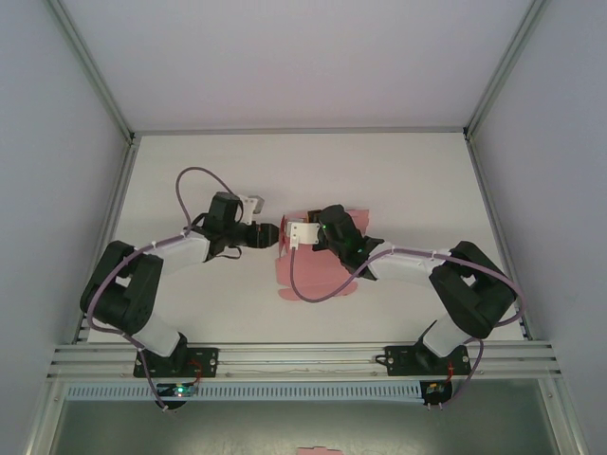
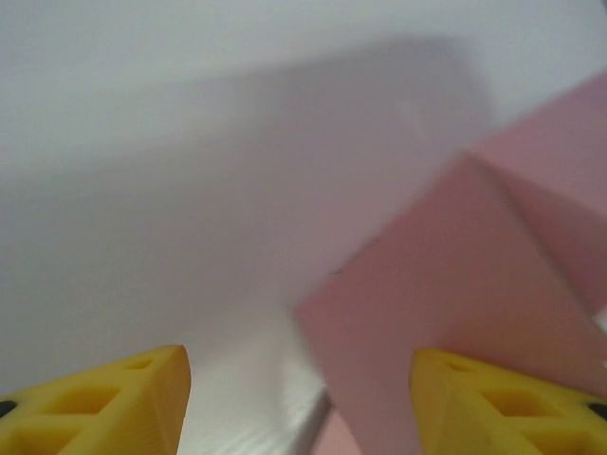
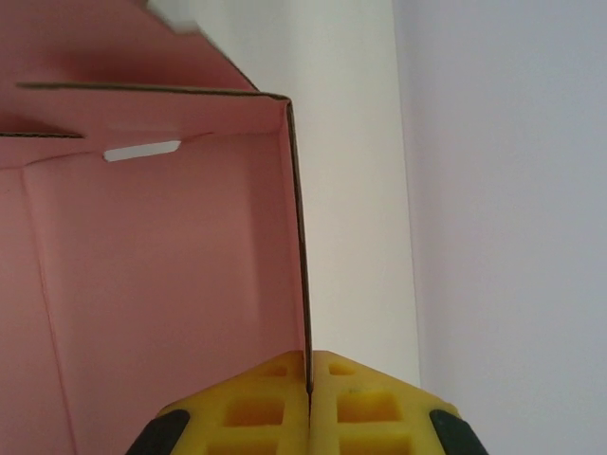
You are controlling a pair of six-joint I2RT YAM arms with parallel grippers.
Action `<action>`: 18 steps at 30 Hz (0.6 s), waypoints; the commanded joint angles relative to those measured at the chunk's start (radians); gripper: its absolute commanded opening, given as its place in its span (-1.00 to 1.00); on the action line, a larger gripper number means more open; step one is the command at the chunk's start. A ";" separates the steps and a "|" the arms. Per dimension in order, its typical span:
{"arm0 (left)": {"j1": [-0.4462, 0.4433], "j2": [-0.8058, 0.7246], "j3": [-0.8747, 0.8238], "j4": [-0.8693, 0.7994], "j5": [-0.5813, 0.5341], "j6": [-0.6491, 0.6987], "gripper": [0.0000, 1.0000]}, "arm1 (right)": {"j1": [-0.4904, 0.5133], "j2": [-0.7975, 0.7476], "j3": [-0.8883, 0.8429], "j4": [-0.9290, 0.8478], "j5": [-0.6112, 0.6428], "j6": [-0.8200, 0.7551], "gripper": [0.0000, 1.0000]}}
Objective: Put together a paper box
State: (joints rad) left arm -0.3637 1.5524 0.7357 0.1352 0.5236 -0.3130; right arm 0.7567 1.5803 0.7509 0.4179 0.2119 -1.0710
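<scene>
Left tool [image 2: 299, 365] wide open, empty, just beside paper box [image 2: 455, 284] outer wall. Box sits mid worktop [image 1: 379, 171] btwn arms. Right tool [image 3: 308, 379] clamped on upright side wall's edge. Tip: brace wall w/ right, push next flap square w/ left. Count: 2 tools, 1 box.

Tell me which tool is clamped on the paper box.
The right tool, shut on a wall edge of the paper box. The left tool stands open beside it.
</scene>
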 commanded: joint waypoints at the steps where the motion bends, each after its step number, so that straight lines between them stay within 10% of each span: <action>1: -0.046 -0.052 -0.025 0.066 0.042 0.064 0.25 | 0.009 0.014 -0.008 0.041 0.044 0.050 -1.00; 18: -0.072 0.033 -0.128 0.341 0.104 0.172 0.27 | 0.058 -0.032 -0.160 0.083 0.024 -0.076 -1.00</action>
State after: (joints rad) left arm -0.4034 1.5818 0.6250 0.3676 0.6029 -0.2096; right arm 0.7776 1.5490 0.6678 0.4934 0.2600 -1.0908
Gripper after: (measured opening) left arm 0.632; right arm 0.049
